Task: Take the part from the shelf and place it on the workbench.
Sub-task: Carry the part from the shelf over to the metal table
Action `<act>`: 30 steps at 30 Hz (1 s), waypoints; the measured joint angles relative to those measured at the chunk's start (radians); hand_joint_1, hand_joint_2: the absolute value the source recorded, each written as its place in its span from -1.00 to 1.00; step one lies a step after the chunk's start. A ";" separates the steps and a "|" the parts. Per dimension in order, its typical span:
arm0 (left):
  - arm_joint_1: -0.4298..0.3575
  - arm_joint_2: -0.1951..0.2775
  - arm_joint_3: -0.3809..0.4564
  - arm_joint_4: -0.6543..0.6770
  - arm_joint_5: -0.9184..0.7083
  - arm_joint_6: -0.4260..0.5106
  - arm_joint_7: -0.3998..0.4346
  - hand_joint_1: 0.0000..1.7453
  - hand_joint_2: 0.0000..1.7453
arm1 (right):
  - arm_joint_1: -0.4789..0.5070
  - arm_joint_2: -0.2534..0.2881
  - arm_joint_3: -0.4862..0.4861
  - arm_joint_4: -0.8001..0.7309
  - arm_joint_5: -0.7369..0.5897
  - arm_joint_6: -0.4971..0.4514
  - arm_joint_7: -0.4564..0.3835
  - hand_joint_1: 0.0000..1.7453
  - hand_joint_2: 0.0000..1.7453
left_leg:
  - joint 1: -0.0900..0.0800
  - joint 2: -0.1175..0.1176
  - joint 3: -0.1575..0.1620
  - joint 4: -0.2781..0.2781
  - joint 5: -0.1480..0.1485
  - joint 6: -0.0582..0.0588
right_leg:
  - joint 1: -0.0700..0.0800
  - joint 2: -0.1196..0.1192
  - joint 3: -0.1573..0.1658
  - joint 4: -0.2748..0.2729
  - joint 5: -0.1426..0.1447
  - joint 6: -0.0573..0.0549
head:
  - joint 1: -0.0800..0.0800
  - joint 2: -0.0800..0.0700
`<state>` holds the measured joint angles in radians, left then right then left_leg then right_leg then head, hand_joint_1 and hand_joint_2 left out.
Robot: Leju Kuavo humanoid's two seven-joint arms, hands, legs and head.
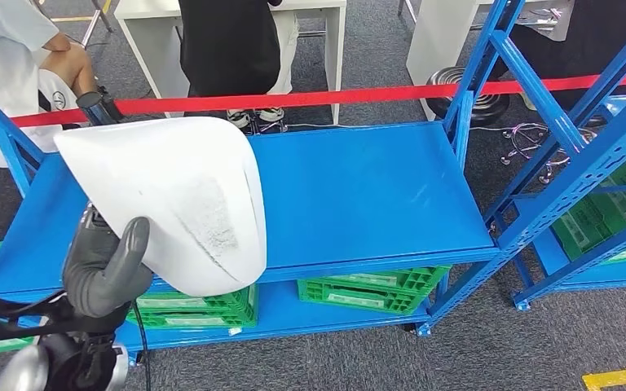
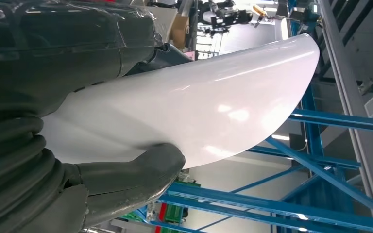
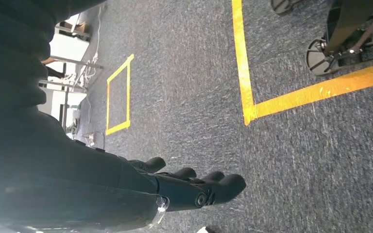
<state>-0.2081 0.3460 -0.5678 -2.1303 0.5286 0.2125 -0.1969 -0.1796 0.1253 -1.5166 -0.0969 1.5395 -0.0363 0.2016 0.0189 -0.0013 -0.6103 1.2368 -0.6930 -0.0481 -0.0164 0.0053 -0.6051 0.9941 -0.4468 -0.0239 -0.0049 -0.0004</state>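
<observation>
While L robot hand [image 1: 106,273] grips white part [image 1: 175,191] | fingers hidden | R robot hand [image 3: 194,187] empty, fingers straight.

Blue shelf [image 1: 375,195]; green crates [image 1: 371,291] apparently on lower tier.

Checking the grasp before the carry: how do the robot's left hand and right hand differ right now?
The left hand grips the white part, thumb on its edge; the right hand holds nothing. The left hand is raised in front of the blue shelf; the right hand hangs over the grey carpet, near yellow floor tape. The right hand's fingers lie apart and unloaded. Both are dark grey.
</observation>
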 joint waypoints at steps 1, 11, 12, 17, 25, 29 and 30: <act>0.000 0.000 -0.001 0.003 0.001 0.000 0.000 1.00 1.00 | 0.001 0.000 0.000 0.000 0.000 0.000 0.000 -1.00 1.00 | 0.000 0.001 -0.007 0.020 0.001 -0.002 | 0.000 0.000 -0.002 0.001 0.002 0.001 | -0.001 0.000; -0.008 -0.002 -0.008 0.010 0.004 0.000 0.002 1.00 1.00 | 0.005 -0.001 0.000 0.000 0.005 0.001 0.000 -1.00 1.00 | 0.000 -0.009 0.107 -0.245 0.156 0.044 | -0.004 0.007 -0.035 0.034 0.001 0.051 | 0.001 0.000; -0.009 -0.002 -0.009 0.011 0.004 0.000 0.003 1.00 1.00 | 0.006 0.000 0.000 0.000 0.007 -0.003 -0.002 -1.00 1.00 | 0.000 -0.008 0.098 -0.246 0.164 0.052 | -0.004 0.004 -0.049 0.074 -0.036 0.055 | 0.004 0.000; -0.007 -0.003 -0.013 0.016 0.004 0.016 0.018 1.00 1.00 | 0.005 0.000 0.000 0.001 0.021 -0.055 -0.047 -1.00 1.00 | -0.018 -0.009 0.055 -0.243 0.197 0.067 | 0.002 0.000 -0.077 0.289 -0.171 0.047 | 0.014 0.000; 0.061 0.012 -0.011 -0.020 -0.078 0.143 0.095 1.00 1.00 | 0.003 0.012 0.026 0.001 0.032 -0.182 -0.162 -1.00 1.00 | -0.029 0.005 0.035 -0.240 0.222 0.044 | 0.034 -0.002 0.122 -0.027 -0.071 -0.019 | 0.016 0.000; 0.111 0.043 -0.009 -0.060 -0.103 0.217 0.118 1.00 1.00 | 0.007 0.020 0.090 0.001 0.029 -0.226 -0.174 -1.00 1.00 | -0.019 0.000 -0.021 -0.084 0.079 0.017 | 0.025 -0.005 0.092 -0.042 -0.036 -0.026 | 0.006 0.000; 0.121 0.050 -0.009 -0.067 -0.104 0.224 0.119 1.00 1.00 | 0.007 0.020 0.102 0.001 0.026 -0.225 -0.175 -1.00 1.00 | -0.015 0.000 -0.039 -0.023 0.045 0.011 | 0.025 -0.006 0.079 -0.040 -0.028 -0.024 | 0.004 0.000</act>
<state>-0.0876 0.3959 -0.5770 -2.1975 0.4245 0.4367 -0.0780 -0.1722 0.1450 -1.4142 -0.0958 1.5652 -0.2616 0.0265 0.0038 -0.0017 -0.6495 1.2138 -0.6476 -0.0374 0.0082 -0.0011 -0.5264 0.9546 -0.4749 -0.0480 -0.0012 -0.0004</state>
